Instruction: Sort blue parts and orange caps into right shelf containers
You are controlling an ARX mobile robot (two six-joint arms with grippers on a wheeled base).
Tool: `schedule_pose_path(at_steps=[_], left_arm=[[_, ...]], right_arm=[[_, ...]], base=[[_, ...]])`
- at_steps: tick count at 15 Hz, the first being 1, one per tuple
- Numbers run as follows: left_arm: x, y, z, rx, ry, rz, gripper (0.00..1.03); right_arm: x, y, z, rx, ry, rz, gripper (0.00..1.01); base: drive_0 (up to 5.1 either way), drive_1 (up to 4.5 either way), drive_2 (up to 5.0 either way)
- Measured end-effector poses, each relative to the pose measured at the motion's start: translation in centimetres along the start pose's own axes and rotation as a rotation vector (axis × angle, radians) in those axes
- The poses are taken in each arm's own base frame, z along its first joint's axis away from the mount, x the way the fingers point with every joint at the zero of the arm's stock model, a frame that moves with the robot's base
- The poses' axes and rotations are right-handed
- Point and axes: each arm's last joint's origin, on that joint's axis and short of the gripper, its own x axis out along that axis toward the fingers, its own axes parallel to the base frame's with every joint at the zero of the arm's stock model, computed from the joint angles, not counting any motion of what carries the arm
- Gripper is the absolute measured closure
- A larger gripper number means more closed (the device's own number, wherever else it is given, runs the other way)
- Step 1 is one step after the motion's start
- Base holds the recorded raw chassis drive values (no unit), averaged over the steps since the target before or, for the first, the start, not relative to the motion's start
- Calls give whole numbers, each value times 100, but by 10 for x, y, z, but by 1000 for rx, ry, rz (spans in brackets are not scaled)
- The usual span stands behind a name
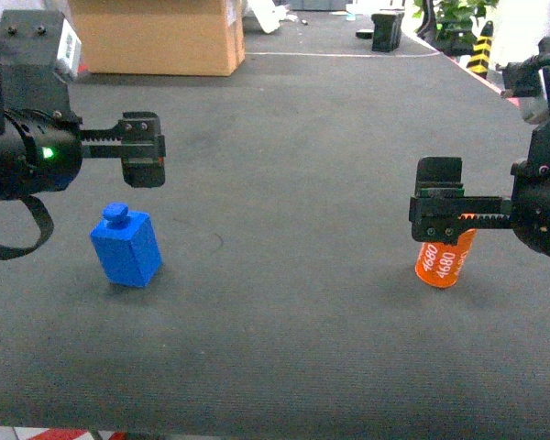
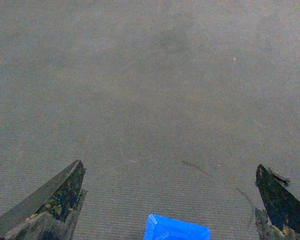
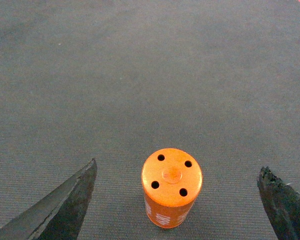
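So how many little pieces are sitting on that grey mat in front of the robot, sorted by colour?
Blue: 1, the blue block with a knob
Orange: 1, the orange cylinder marked 4680, standing upright
Total: 2

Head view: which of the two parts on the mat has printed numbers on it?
The orange cylinder under the right gripper: white "4680" runs down its side. The blue block by the left gripper is plain.
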Motion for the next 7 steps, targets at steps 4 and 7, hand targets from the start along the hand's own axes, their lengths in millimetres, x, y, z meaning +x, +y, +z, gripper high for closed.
schedule_pose_path(at_steps=[4, 7], left_arm=[[9, -9, -20, 15, 68, -21, 5], [9, -15, -23, 22, 86, -32, 5]], right_arm=[[17, -1, -14, 9, 46, -20, 3], [25, -2, -22, 22, 65, -27, 3]], base=[[0, 0, 0], [0, 0, 0]])
